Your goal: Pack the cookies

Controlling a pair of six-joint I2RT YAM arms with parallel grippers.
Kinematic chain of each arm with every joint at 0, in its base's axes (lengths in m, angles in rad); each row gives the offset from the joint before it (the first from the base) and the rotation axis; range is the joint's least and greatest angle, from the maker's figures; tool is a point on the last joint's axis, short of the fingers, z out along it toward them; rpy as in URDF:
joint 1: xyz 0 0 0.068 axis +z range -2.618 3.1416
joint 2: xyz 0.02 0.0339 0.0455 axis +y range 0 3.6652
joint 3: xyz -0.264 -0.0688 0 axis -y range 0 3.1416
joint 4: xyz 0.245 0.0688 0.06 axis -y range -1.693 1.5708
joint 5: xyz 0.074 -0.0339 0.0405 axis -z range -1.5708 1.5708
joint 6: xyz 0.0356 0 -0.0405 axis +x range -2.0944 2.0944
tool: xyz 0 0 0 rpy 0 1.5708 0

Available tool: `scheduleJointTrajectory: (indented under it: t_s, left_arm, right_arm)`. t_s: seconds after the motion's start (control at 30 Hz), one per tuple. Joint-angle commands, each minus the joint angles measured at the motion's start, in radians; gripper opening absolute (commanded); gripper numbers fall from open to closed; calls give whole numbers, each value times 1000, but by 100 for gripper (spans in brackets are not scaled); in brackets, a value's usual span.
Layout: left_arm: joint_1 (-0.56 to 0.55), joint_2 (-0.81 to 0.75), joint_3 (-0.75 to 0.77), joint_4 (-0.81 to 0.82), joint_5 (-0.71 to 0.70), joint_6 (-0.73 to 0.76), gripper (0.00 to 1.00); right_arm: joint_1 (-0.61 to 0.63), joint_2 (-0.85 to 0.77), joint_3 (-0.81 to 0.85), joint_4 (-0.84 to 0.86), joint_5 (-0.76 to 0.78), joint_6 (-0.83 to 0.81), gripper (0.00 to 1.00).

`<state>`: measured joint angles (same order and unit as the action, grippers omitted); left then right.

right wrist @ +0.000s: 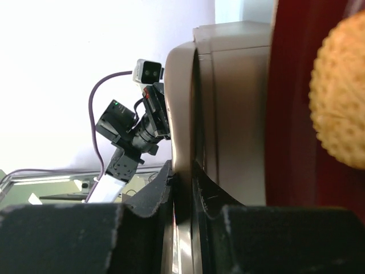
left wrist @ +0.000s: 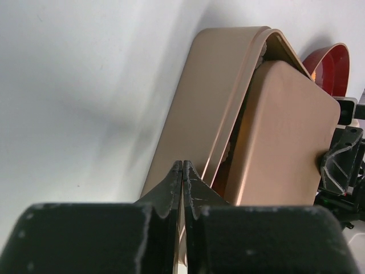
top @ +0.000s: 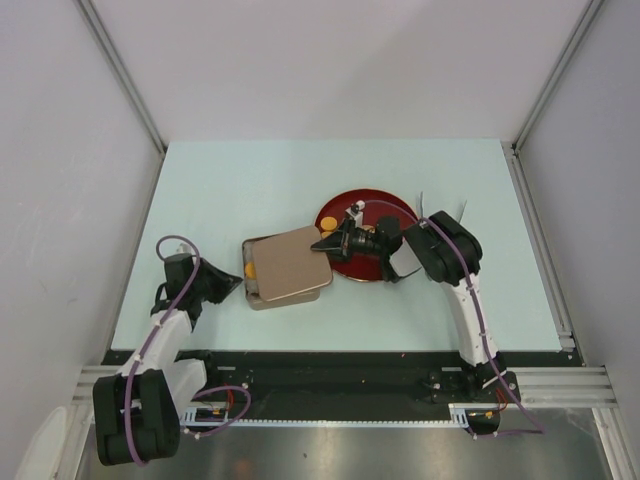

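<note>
Right wrist view shows right tool [right wrist: 182, 166] pinching lid [right wrist: 181, 97] edge.

No readable text, labels, brands or numbers on any surface; none legible anywhere.

White arms [top: 165, 335], black joints [top: 452, 248], purple cables [top: 178, 237].

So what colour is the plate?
The plate is dark red, clearest in the top external view.
</note>
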<state>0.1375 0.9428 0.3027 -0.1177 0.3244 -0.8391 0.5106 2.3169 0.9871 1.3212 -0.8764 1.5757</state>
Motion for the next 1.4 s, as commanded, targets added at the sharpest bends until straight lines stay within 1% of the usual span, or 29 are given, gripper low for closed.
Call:
scheduleJointTrajectory:
  t_s: [0.0, 0.37, 0.47, 0.63, 0.67, 0.73, 0.77, 0.8, 0.83, 0.87, 0.9, 0.97, 1.1, 1.23, 1.33, 1.37]
  left_arm:
    - [10, 7, -7, 47, 27, -14, 4]
    - [10, 50, -14, 90, 58, -25, 1]
    - [10, 56, -13, 95, 64, -25, 0]
    - [10, 56, -10, 92, 62, -25, 0]
    - [10, 56, -10, 90, 59, -25, 0]
    - [10, 50, -10, 89, 61, -26, 1]
    - [10, 51, -10, 87, 59, -23, 0]
    - [10, 50, -8, 87, 59, -23, 1]
    - [10, 47, -8, 85, 58, -23, 0]
    - [10, 47, -8, 87, 59, -23, 1]
    - [10, 47, -8, 85, 58, -23, 0]
    - [8, 50, -7, 85, 58, -23, 1]
    - [10, 51, -5, 89, 59, -23, 1]
    - [10, 53, -5, 85, 59, -22, 1]
    - [10, 51, -4, 84, 58, -20, 1]
    - [10, 54, -2, 84, 59, -18, 1]
  right_arm:
    - [14, 39, 15, 231, 60, 26, 0]
    - [34, 58, 58, 219, 51, 24, 0]
    - [45, 55, 62, 182, 36, -9, 0]
    - [51, 9, 61, 46, 14, -94, 0]
    - [48, 3, 61, 29, 11, -115, 3]
    - [42, -14, 56, -20, 5, -137, 13]
    - [40, -36, 55, -36, 2, -147, 21]
    - [34, -45, 48, -74, 2, -173, 25]
    - [29, -54, 45, -91, 2, -186, 27]
    - [26, -72, 44, -111, 1, -200, 33]
    - [22, -80, 41, -144, -1, -221, 36]
    - [17, -99, 38, -172, -1, -241, 40]
    - [12, -129, 39, -269, -1, -295, 40]
    - [9, -148, 38, -345, 8, -344, 43]
    - [8, -177, 48, -465, 22, -422, 46]
    - [8, -189, 54, -564, 28, -483, 46]
